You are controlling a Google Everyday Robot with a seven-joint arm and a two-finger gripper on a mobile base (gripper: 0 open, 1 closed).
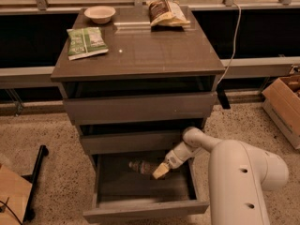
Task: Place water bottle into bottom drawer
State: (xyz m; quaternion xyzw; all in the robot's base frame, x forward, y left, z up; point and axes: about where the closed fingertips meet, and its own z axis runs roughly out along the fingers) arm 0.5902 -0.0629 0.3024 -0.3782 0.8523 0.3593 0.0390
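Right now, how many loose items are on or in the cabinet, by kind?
Snack bags: 2, green foil bag and brown bag, on top.
Bowls: 1, pale round bowl, on top.
Bottles: 1, clear crinkled plastic water bottle in the open bottom drawer, gripper beside it.
Total: 4.

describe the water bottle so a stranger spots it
Start at the grey-brown cabinet and go down to its pulled-out bottom drawer. The water bottle lies on its side inside, with the pincer at one end. It is clear plastic, unlike the green bag and brown bag on top.
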